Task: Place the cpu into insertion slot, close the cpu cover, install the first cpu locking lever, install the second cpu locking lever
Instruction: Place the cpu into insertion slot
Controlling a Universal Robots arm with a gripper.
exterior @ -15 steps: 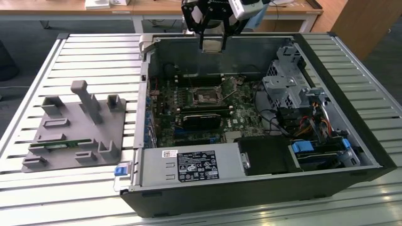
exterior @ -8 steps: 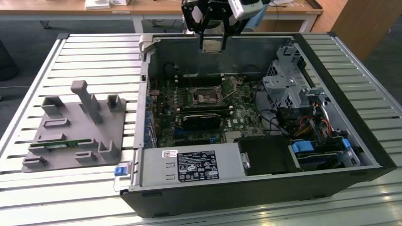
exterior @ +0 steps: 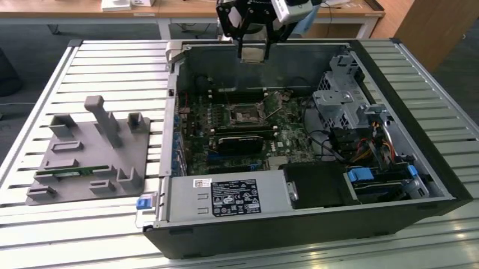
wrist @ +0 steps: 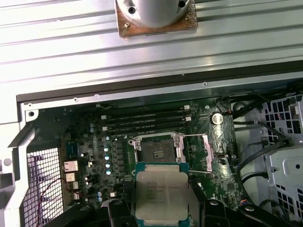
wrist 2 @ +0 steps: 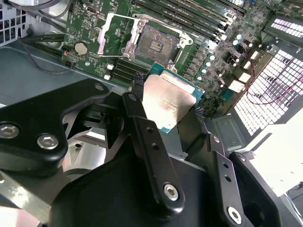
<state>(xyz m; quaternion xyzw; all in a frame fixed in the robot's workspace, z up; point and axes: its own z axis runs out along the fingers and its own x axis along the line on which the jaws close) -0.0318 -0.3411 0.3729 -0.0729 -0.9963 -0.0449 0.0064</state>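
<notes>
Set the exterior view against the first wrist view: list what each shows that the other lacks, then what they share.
Exterior view: the grey fixture tray beside the case, on the exterior view's left, and the labelled power supply at the case's end nearest the camera.
First wrist view: the cpu, silver top up, clamped in the gripper, and the cpu cover swung open beside the socket.
Shared: the green motherboard and the empty insertion slot.
</notes>
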